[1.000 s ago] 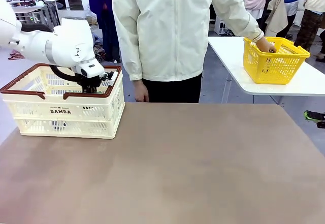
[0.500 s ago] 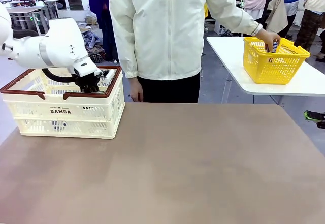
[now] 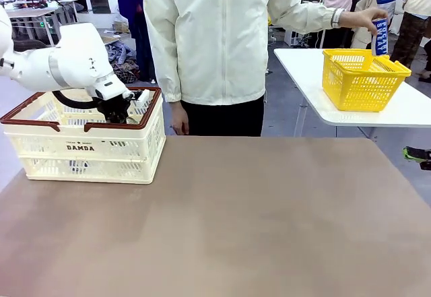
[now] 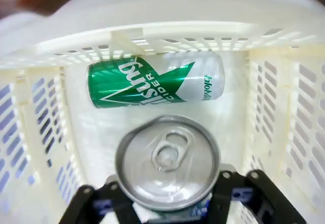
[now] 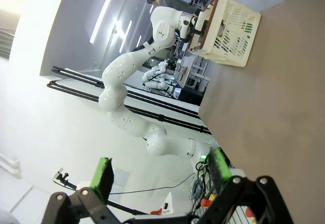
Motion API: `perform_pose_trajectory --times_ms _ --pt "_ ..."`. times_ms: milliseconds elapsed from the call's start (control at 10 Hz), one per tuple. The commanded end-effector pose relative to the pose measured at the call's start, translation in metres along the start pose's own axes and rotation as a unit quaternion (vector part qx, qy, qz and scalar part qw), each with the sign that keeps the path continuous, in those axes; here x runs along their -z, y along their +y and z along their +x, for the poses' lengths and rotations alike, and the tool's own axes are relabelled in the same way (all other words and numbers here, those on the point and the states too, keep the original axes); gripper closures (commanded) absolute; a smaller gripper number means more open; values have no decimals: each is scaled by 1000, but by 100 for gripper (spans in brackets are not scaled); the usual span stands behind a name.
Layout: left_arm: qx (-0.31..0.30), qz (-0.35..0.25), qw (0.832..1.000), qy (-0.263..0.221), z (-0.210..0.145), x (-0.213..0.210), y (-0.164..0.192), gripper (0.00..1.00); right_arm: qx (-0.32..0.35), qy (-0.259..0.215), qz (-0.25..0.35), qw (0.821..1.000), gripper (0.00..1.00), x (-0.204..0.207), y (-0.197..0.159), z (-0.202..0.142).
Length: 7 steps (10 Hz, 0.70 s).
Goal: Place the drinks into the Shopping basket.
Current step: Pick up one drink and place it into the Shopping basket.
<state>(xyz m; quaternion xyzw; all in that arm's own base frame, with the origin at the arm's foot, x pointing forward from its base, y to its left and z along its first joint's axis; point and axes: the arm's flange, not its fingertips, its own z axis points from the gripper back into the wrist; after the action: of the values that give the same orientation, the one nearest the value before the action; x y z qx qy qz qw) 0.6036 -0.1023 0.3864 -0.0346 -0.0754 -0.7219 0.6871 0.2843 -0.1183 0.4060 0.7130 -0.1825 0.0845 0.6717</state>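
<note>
the person's hand (image 3: 363, 19) has come up out of the yellow basket (image 3: 363, 81) on the white side table (image 3: 404, 112) and now holds a blue and white can (image 3: 381, 38) by its top, above that basket's far right corner. over at the far left of the brown table (image 3: 236, 229), the left arm has barely shifted, and the left gripper (image 4: 170, 196) is down inside the shopping basket (image 3: 81, 149). from the wrist you look straight onto the silver top of an upright can (image 4: 167, 158) standing between the black fingers; they sit close on either side, but i cannot tell whether they are clamped on it or just clear. behind it a green can (image 4: 152, 84) lies on its side on the basket floor, along the lattice wall. the right gripper (image 5: 161, 173) hangs off the table's edge, green pads spread wide, nothing between them.
</note>
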Motion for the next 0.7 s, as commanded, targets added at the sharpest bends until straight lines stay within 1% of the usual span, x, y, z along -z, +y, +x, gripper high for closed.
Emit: perform_pose_trajectory --times_ms 0,300,400,500,600 --pt "4 5 1000 -17 -9 -10 -10 0 4 -6 6 1000 0 0 5 3" --pt "-2 16 999 -32 -18 -29 -20 0 4 -6 6 1000 0 0 5 3" --pt "-5 13 999 -45 -22 -45 -28 0 4 -6 6 1000 0 0 5 3" --pt "-24 15 998 -57 -25 -64 -37 0 4 -6 6 1000 0 0 5 3" --pt "-28 25 997 -73 -26 -83 -48 0 4 -6 6 1000 0 0 5 3"
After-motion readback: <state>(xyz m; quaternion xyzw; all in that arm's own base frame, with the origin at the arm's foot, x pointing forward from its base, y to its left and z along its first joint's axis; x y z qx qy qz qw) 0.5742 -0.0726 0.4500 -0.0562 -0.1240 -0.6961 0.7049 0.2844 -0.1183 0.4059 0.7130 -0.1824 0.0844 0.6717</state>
